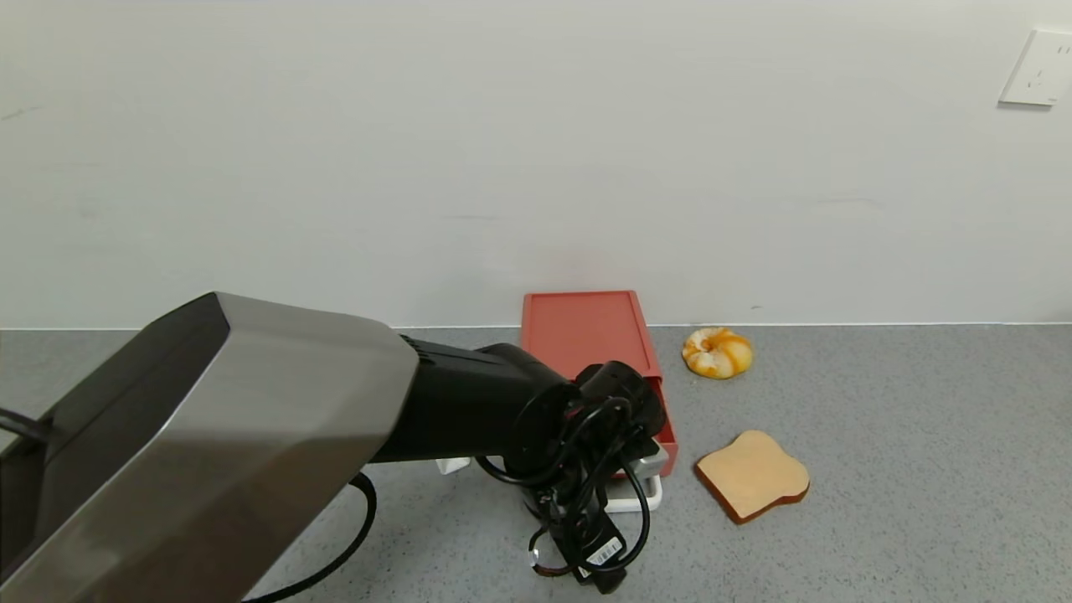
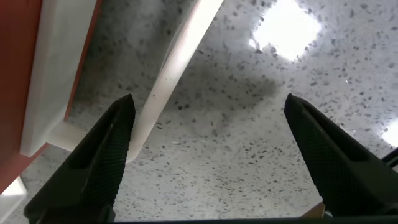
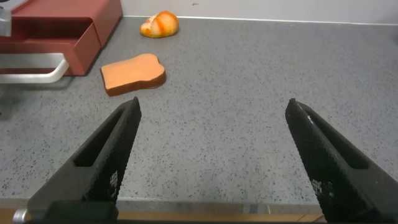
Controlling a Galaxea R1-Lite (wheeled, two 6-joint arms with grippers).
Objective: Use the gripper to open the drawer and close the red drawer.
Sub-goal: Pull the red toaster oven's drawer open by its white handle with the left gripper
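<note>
1. Your drawer (image 1: 667,435) sits in the low red box (image 1: 586,331) against the wall at the middle of the grey counter (image 1: 921,469). It is pulled partway out toward you, and its white loop handle (image 1: 636,501) lies on the near side.
2. Your left gripper (image 2: 208,155) is at that handle, wrapped in black cables and pointing down at the counter. In the left wrist view its fingers (image 2: 102,162) stand wide apart, and the white handle bar (image 2: 168,74) runs close along one finger. You cannot tell from here whether they touch. Nothing is clamped.
3. Your right gripper (image 3: 211,155) hovers well above bare counter, well apart from the box. Its jaws are spread too, and hold nothing.
4. A tan toast slice (image 1: 752,475) lies flat just to the right of the drawer front.
5. A small orange-and-white bun (image 1: 717,352) rests farther back, near the wall and right of the box.
6. A white wall socket (image 1: 1038,69) shows at the upper right.
</note>
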